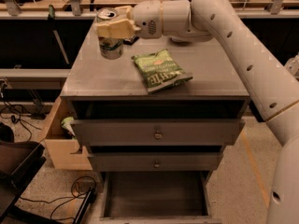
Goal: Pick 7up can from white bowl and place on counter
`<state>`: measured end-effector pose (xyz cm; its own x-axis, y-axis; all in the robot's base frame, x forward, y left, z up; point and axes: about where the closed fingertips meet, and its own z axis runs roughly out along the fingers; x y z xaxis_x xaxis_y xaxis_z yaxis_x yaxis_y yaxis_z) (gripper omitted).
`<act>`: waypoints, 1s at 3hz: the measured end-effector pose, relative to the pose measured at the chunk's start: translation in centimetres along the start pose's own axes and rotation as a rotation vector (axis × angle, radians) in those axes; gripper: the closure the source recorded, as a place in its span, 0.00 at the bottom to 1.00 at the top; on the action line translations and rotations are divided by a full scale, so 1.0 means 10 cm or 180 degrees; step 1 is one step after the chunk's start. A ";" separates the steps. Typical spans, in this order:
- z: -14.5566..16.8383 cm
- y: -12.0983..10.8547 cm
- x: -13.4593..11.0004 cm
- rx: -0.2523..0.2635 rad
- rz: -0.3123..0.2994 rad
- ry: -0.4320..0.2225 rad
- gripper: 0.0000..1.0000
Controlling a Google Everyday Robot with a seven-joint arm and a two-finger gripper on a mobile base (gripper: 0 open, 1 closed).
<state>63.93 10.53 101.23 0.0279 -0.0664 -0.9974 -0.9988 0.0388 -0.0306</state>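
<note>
7up can (111, 49) is held upright by gripper (111, 30), clamped on its upper half near counter (112, 80) rear left corner. Base is judged well above surface. Chip bag (161, 70) lies apart, so set-down room is left.

No word, brand or number can be read with certainty. The green chip bag (160, 70), lying near the middle of the counter (205, 73) toward its front edge, carries a slanted band of pale lettering across its face, but the letters cannot be made out. The 7up can (111, 48), gripped at the counter's back left corner by the gripper (108, 29), whose fingers close around its upper half, shows only a green patch on silver below them, with no marking that reads.
</note>
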 end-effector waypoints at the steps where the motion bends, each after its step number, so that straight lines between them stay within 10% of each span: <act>1: 0.34 -0.24 0.21 0.0125 0.0070 0.0089 1.00; 3: 1.03 -0.74 0.57 0.0089 0.0205 0.0013 1.00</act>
<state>71.85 20.15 95.13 -0.0367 -0.0668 -0.9971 -0.9970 0.0711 0.0319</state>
